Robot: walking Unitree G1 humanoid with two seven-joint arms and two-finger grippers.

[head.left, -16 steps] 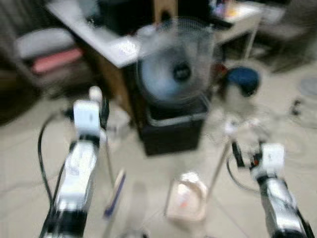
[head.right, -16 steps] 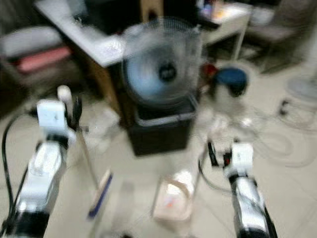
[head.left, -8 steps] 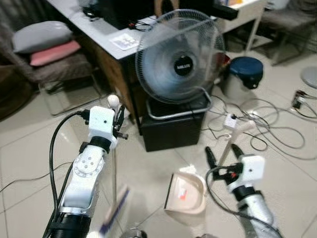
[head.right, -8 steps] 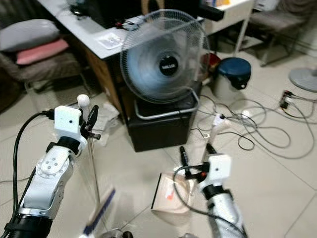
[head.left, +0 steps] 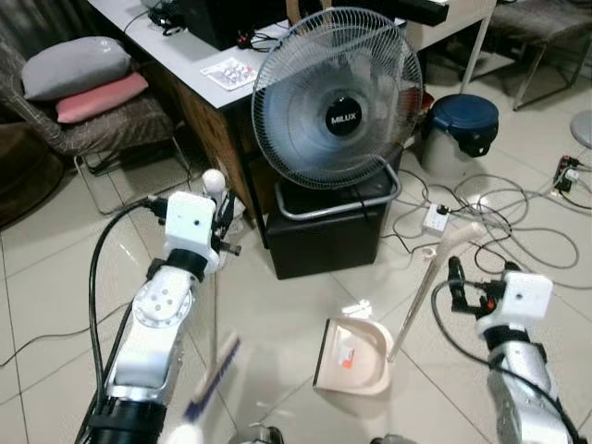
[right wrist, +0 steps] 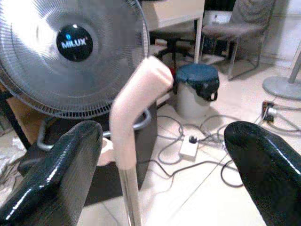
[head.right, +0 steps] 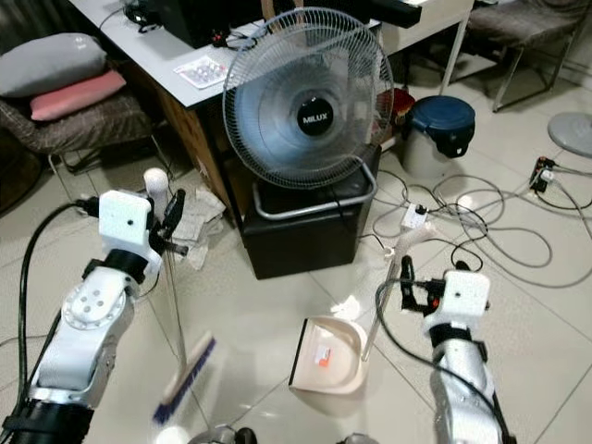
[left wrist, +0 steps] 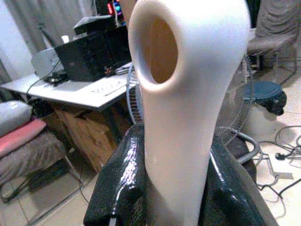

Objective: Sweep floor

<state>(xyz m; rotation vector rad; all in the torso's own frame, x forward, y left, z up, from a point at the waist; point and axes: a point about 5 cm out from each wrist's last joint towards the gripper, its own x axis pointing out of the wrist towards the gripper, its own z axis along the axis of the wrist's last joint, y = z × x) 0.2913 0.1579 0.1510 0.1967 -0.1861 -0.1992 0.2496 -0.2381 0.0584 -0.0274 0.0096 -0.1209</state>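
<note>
The broom (head.right: 176, 324) is standing nearly upright on the tiled floor (head.right: 250, 314), its blue-bristled head (head.right: 185, 379) resting low at the robot's left and its thin metal shaft running up to a pale plastic grip. The left gripper (head.right: 165, 222) is clamping that grip near the top, both black fingers (left wrist: 124, 174) pressed against its sides in the left wrist view. It looks light and stiff, with a long lever below the hold, so the head is likely to swing; taking it at the thicker plastic grip seems right, since the bare shaft looks slick and narrow. Just to the right of the brush head, the beige dustpan (head.right: 326, 354) is lying flat on the tiles, its long handle (head.right: 388, 277) leaning up towards the right gripper (head.right: 404, 277). That gripper is spread wide, its two fingers (right wrist: 56, 174) standing short of the handle's curved top, holding nothing. The pan also looks light and hollow, likely to skid if nudged. Beyond both are standing a fan (head.right: 310, 97) on a black box (head.right: 305, 236), a lidded bin (head.right: 439, 129), and loose cables (head.right: 499, 240) across the floor.
</note>
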